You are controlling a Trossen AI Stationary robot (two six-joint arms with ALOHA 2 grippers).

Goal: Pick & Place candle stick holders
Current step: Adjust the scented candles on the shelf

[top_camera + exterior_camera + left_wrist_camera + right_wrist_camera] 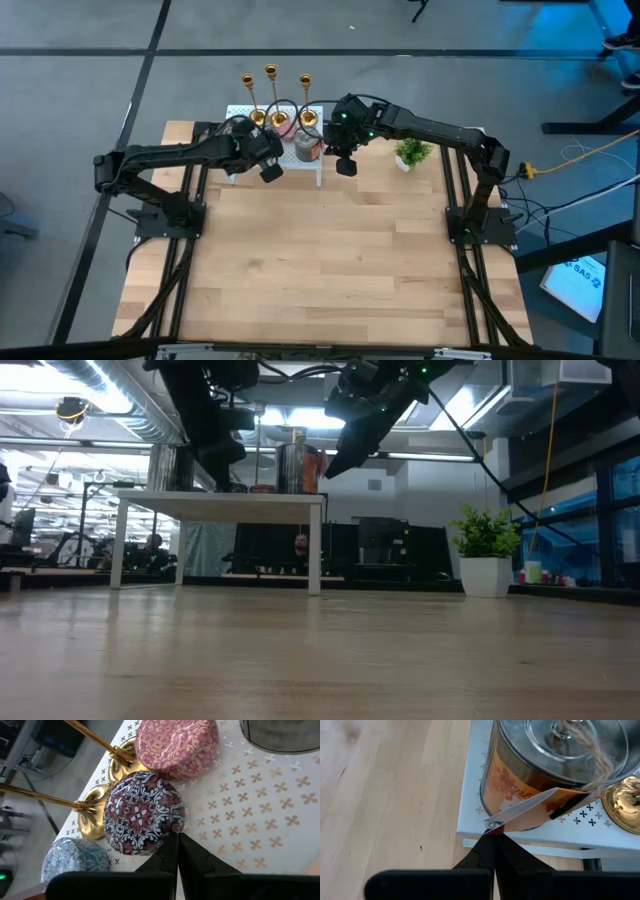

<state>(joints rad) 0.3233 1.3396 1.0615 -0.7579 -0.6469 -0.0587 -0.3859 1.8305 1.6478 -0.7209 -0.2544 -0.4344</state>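
Note:
Three gold candle stick holders (271,95) stand by their round bases along the far edge of a small white table (235,110). Two of the bases (95,817) show in the left wrist view. My left gripper (177,845) is shut, its tips at the near rim of a dark patterned disc (142,812). Beside it lie a pink disc (175,745) and a blue speckled disc (75,860). My right gripper (492,834) is shut at the white table's right edge. It faces a silver and copper tin (545,770), from which a paper tag (535,807) hangs. My left gripper's shut tips stand at the dark patterned disc's rim (172,832), slanting down from the table's near side. I cannot tell whether they touch it. My right gripper's shut tips stand at the paper tag's free corner (492,825). I cannot tell whether they touch it.
A potted green plant (412,153) stands to the right of the white table. A second silver tin (280,735) sits on the white table beyond the discs. The wooden tabletop (320,260) spreads out on the near side of both arms.

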